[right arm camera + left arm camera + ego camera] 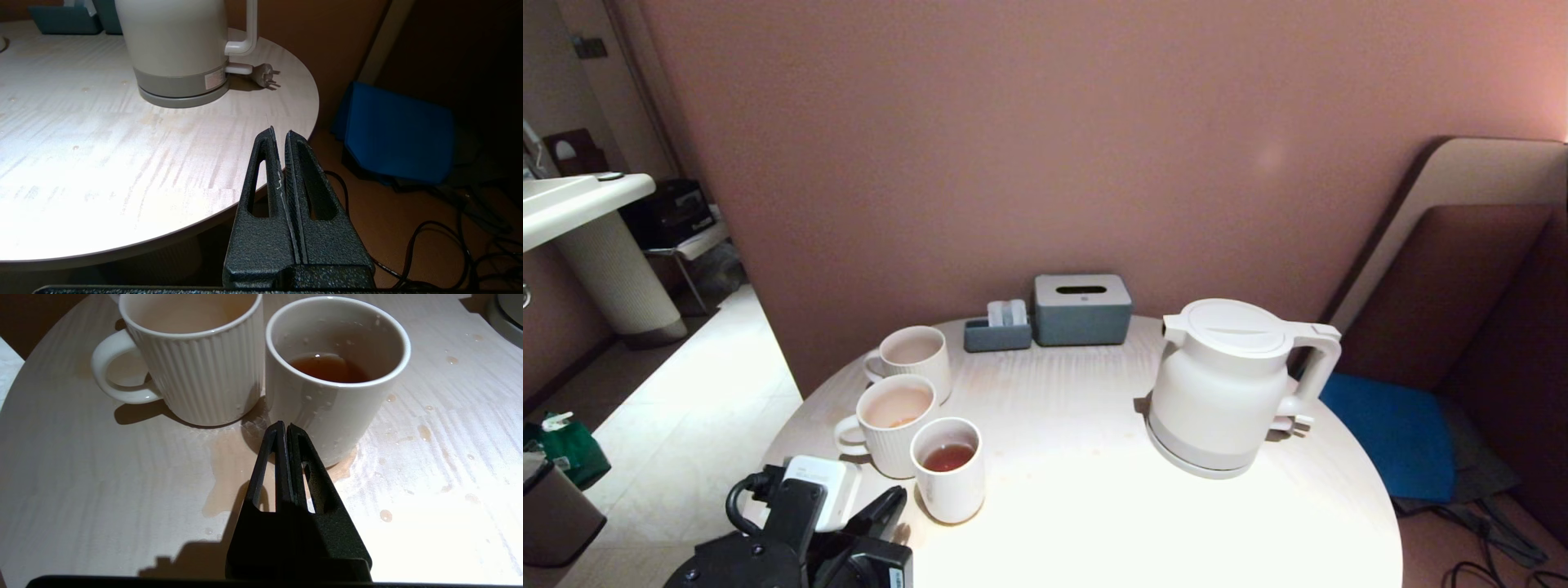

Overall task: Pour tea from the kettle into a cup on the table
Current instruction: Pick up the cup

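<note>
- A round, pale, wood-grained table (1094, 506) fills the head view, standing against a pinkish wall.
- The white kettle (1223, 384) stands upright on its round base toward the table's right side, well apart from the cups. Its long axis is vertical and the flat lid is closed.
- The kettle's short spout points left, toward the cups; its angular handle points right, toward the table edge.
- The small smooth cup (948, 468) stands upright near the table's front left edge, mouth facing up, with a shallow pool of reddish-brown tea (329, 368) in it.
- A ribbed mug (888, 423) sits just beside the cup, possibly touching it, handle turned left. A second ribbed mug (913, 357) stands behind that one.
- Spilled tea forms a puddle (229, 465) at the cup's foot, with droplets scattered across the tabletop.
- My left gripper (282, 428) hovers low, just in front of the cup, fingers pressed together and holding nothing.
- My right gripper (280, 134) hangs off the table's right edge, fingers pressed together and empty, aimed toward the kettle.
- A grey tissue box (1082, 309) sits at the back of the table.
</note>
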Tool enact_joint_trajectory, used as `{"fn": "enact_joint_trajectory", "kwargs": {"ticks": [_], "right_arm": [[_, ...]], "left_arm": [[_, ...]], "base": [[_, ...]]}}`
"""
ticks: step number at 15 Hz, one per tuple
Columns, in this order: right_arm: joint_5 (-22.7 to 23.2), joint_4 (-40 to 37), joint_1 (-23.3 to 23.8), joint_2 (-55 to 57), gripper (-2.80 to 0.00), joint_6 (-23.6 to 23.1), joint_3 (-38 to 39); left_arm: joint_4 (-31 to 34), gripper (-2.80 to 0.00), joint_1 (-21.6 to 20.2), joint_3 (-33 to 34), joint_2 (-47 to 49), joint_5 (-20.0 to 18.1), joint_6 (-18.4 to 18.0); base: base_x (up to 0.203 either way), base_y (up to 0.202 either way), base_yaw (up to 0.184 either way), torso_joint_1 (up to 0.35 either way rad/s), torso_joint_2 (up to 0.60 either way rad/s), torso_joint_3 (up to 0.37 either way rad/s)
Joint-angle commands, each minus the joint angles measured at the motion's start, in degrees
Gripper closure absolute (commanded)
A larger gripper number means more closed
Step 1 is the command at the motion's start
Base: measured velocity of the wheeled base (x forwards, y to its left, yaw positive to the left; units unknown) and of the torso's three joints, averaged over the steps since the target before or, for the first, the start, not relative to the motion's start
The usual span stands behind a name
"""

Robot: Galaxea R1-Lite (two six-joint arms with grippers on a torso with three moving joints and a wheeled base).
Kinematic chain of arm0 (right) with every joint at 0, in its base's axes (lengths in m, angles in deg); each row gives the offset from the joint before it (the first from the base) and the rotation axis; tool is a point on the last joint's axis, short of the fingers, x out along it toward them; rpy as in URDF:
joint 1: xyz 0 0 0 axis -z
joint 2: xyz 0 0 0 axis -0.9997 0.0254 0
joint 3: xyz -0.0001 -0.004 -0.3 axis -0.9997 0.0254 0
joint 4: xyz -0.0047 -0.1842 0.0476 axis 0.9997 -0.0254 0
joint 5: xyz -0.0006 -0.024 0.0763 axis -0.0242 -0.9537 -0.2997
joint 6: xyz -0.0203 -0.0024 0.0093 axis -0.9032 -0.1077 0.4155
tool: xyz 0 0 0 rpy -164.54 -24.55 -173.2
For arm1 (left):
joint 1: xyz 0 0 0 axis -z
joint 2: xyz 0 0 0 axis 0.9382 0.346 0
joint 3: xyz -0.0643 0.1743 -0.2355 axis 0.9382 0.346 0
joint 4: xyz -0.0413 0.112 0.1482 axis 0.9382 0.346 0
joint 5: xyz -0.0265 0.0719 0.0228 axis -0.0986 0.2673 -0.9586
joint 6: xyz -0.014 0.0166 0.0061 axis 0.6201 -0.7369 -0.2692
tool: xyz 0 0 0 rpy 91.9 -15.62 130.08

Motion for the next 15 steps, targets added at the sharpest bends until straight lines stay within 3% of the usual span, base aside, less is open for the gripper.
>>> {"fn": "enact_joint_trajectory", "kwargs": {"ticks": [1,2,3,15], "right_arm": [[0.0,0.1,0.0,0.1,0.0,0.0,0.0],[0.0,0.0,0.0,0.1,0.0,0.1,0.0],[0.0,0.0,0.0,0.1,0.0,0.0,0.0],[0.0,0.0,0.0,0.1,0.0,0.0,0.0]], "left_arm": [[-0.4,0.0,1.6,0.0,0.1,0.2,0.6],[-0.4,0.0,2.2,0.0,0.5,0.2,1.5],[-0.5,-2.8,2.2,0.0,1.3,0.3,1.7],[-1.1,-2.8,2.0,-2.5,4.7,0.1,3.5]], "base": [[0.0,0.0,0.0,0.0,0.0,0.0],[0.0,0.0,0.0,0.0,0.0,0.0],[0.0,0.0,0.0,0.0,0.0,0.0],[0.0,0.0,0.0,0.0,0.0,0.0]]}}
